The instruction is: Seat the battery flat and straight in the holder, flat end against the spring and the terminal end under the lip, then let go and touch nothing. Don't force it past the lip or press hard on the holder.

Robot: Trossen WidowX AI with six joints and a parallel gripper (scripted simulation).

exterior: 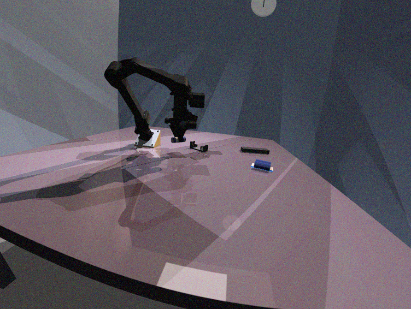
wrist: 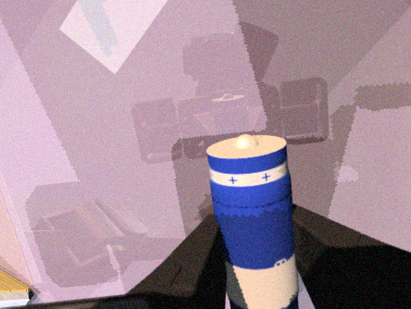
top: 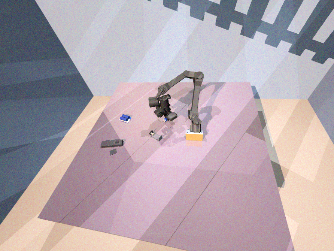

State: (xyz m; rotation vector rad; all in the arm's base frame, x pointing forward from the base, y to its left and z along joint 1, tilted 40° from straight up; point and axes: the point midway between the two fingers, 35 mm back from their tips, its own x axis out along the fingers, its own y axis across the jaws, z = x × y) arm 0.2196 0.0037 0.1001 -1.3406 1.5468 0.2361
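My gripper (top: 166,118) (exterior: 178,138) (wrist: 252,220) is shut on the blue and cream battery (wrist: 252,208) (top: 165,119) (exterior: 177,140) and holds it a little above the pink table top. In the wrist view the battery's terminal end with the nub and the plus marks points away from me. The small dark battery holder (top: 155,135) (exterior: 197,147) stands on the table, to the front left of the gripper in the top view. It is out of the wrist view.
The arm's orange and white base (top: 194,135) (exterior: 149,139) stands close by. A small tray with two spare blue batteries (top: 125,118) (exterior: 262,164), a flat dark remote-like block (top: 111,143) (exterior: 255,150) and a small dark lid (top: 112,151) lie farther off.
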